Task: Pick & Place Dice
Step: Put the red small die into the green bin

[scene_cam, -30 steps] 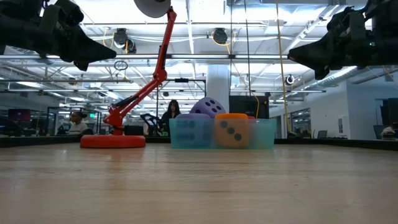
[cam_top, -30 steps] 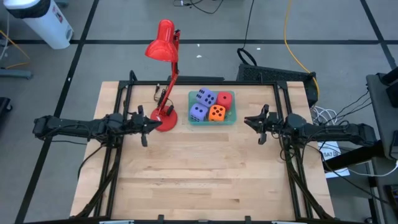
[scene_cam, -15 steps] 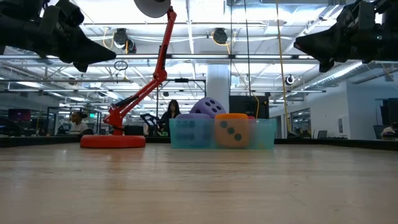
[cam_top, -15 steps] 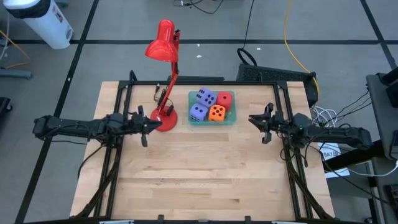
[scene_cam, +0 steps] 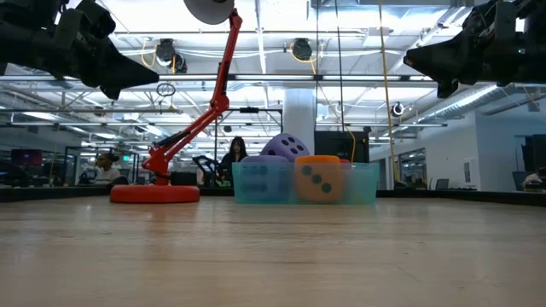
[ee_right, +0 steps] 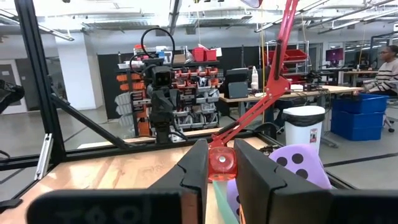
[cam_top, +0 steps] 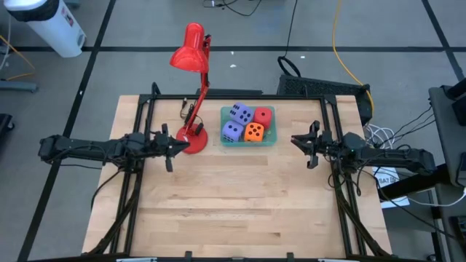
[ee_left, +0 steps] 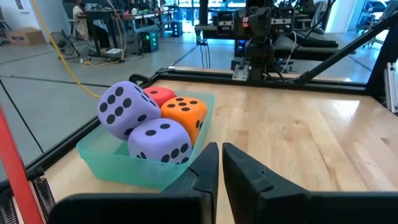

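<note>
Four dice sit in a translucent green tray (cam_top: 271, 140) at the table's far middle: two purple-blue dice (cam_top: 241, 114) (cam_top: 232, 131), an orange die (cam_top: 254, 132) and a red die (cam_top: 264, 116). In the left wrist view one purple die (ee_left: 121, 109) rests tilted on top of the others. My left gripper (cam_top: 182, 145) (ee_left: 220, 149) hovers shut left of the tray, beside the lamp base. My right gripper (cam_top: 294, 140) (ee_right: 221, 146) hovers right of the tray, its fingers a narrow gap apart. Both are well above the table (scene_cam: 153, 78) (scene_cam: 408, 61).
A red desk lamp stands with its round base (cam_top: 194, 140) (scene_cam: 153, 193) just left of the tray, its arm and head (cam_top: 188, 47) leaning past the far edge. A black frame (cam_top: 145, 109) borders the table. Bare wood (cam_top: 240, 204) fills the near half. People sit in the room behind (scene_cam: 235, 155).
My right gripper has drawn back a little toward the table's right edge, away from the tray, then stopped. The dice and the tray have not moved.
</note>
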Robot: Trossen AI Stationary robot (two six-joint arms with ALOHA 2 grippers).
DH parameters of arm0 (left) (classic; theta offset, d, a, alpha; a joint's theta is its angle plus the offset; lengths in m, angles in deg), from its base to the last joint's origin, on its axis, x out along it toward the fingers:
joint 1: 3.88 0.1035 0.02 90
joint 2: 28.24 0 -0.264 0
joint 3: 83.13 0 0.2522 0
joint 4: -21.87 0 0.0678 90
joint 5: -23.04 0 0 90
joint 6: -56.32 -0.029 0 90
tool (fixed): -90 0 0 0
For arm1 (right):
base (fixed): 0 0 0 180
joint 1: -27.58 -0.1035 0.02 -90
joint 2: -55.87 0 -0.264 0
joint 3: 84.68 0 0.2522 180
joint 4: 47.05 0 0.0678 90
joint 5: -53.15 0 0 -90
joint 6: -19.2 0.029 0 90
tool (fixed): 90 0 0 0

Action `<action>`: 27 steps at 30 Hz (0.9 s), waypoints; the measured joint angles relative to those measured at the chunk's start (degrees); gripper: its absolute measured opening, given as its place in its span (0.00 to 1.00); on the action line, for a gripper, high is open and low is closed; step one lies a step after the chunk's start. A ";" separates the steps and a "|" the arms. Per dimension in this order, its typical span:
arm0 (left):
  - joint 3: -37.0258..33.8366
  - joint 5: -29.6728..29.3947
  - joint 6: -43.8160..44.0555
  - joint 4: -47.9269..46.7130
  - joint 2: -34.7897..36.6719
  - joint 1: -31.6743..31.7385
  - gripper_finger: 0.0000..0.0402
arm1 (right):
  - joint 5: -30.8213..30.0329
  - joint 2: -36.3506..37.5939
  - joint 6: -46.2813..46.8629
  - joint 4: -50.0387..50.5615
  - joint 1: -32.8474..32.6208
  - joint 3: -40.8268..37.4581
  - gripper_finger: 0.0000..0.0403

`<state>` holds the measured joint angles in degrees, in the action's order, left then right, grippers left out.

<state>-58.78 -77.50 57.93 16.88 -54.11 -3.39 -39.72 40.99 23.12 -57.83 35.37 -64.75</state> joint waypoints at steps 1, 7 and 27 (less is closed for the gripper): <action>0.00 -0.02 0.16 0.26 0.02 0.00 0.09 | 0.00 0.00 0.06 0.00 0.00 0.00 0.13; 0.00 -0.02 0.66 0.75 0.00 0.00 0.09 | 0.02 0.00 0.08 0.00 0.00 0.00 0.13; 0.00 -0.07 1.68 5.12 0.00 0.00 0.09 | -15.13 -30.38 0.06 19.06 -0.53 28.86 0.12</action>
<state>-58.78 -77.57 59.61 22.00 -54.11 -3.39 -54.85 10.62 23.18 -38.77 34.84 -35.89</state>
